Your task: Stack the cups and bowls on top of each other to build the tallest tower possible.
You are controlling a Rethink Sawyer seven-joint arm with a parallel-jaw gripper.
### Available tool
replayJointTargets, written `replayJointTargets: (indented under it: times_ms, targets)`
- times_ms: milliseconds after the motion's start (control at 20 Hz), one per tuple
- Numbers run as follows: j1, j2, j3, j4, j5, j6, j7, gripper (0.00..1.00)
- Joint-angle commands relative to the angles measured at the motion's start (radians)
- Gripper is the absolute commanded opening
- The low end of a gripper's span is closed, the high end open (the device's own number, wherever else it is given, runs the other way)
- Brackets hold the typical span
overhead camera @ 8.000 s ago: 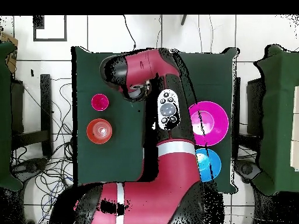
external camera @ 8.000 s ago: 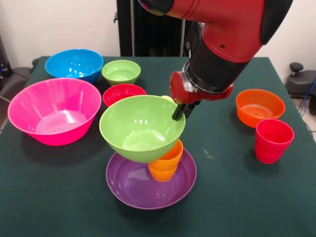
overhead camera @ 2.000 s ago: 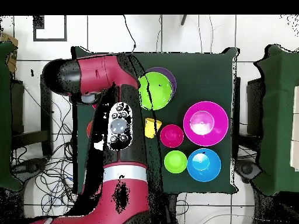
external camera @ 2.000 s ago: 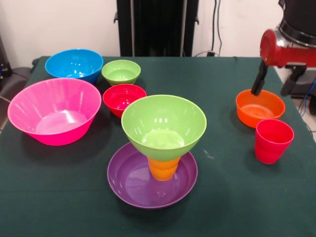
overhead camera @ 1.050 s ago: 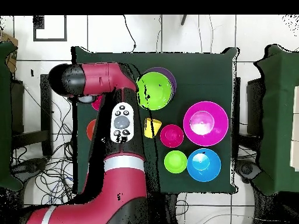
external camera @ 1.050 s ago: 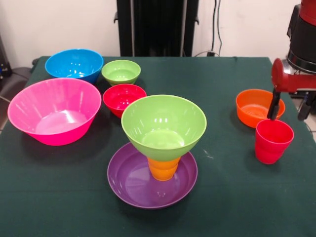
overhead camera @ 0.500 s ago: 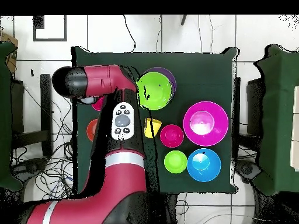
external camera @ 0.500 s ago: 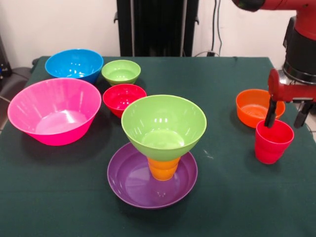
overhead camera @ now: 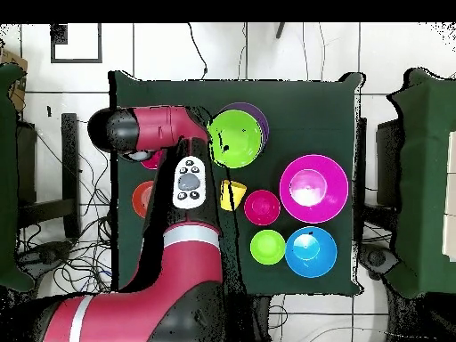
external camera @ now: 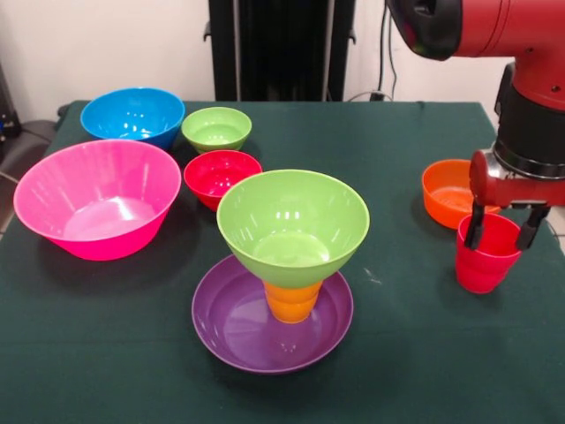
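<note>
The tower stands front centre: a purple bowl as base, an orange cup in it, and the large lime green bowl on that cup. At the right, my gripper is open and lowered onto the red cup. One finger reaches inside the rim and the other is outside the cup's wall. An orange bowl sits just behind the red cup. In the overhead view the arm hides the gripper, and a yellow cup lies beside the arm.
At the left stand the big pink bowl, blue bowl, small green bowl and small red bowl. The table's right edge runs close beside the red cup. My arm crosses the overhead view's left half.
The gripper has moved from above the tower to the red cup and come down over its rim. The cups and bowls have not moved in the last two seconds.
</note>
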State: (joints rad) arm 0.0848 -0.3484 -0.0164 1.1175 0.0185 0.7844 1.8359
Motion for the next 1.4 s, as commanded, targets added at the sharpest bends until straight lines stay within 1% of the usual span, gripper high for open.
replayJointTargets:
  times_ms: [50,400,550,700,850,1000,1200,1400]
  targets:
    - [0.011,0.002,0.058,0.046,0.017,-0.053,0.145,1.00]
    - [0.001,-0.008,0.068,0.059,0.027,-0.044,0.138,1.00]
    - [-0.008,-0.041,0.096,0.098,0.069,0.018,0.138,1.00]
    - [0.005,-0.033,0.105,0.098,0.103,0.015,0.167,1.00]
    - [0.049,-0.026,0.086,0.077,0.140,0.053,0.224,1.00]
    - [0.071,-0.019,0.071,0.061,0.160,0.062,0.240,1.00]
    - [0.092,0.005,0.046,0.045,0.158,0.052,0.240,1.00]
    - [0.107,0.042,0.002,0.029,0.122,0.051,0.232,1.00]
